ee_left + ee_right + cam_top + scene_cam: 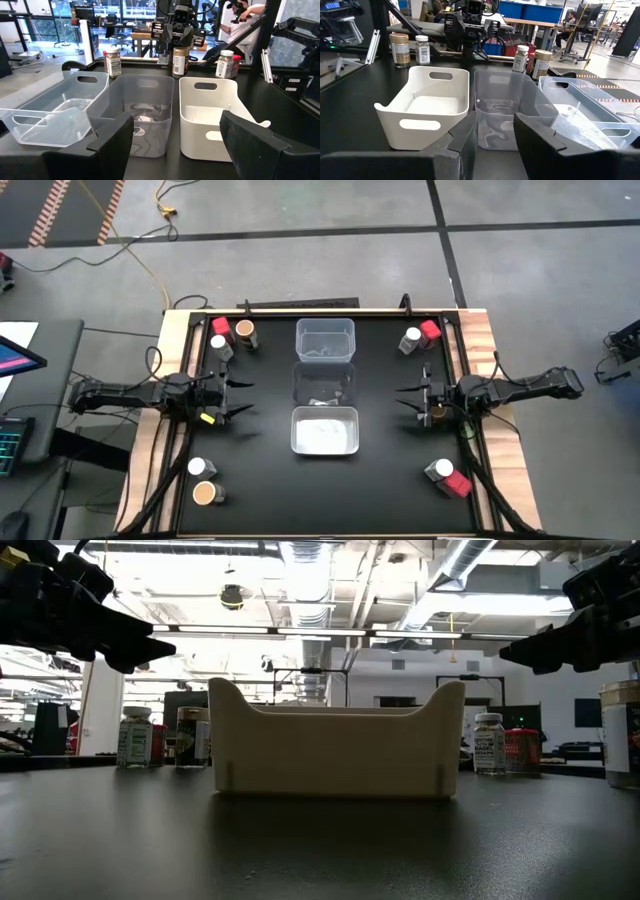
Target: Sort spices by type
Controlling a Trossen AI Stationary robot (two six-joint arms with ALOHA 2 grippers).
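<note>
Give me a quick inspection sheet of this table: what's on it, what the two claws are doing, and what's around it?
Surface: black table top with pale wooden edges.
Job's things: spice jars in four corner clusters, far left, far right, near left, near right; one tan-topped jar stands by the right gripper.
Bins: clear bin, grey bin and white bin in a row down the middle, no jars in them.
Clutter: nothing seen.
Grippers: left gripper and right gripper both open, holding nothing, facing the bins.
Cables: yellow cable on the floor.
Surroundings: grey floor; a screen's corner at left.
</note>
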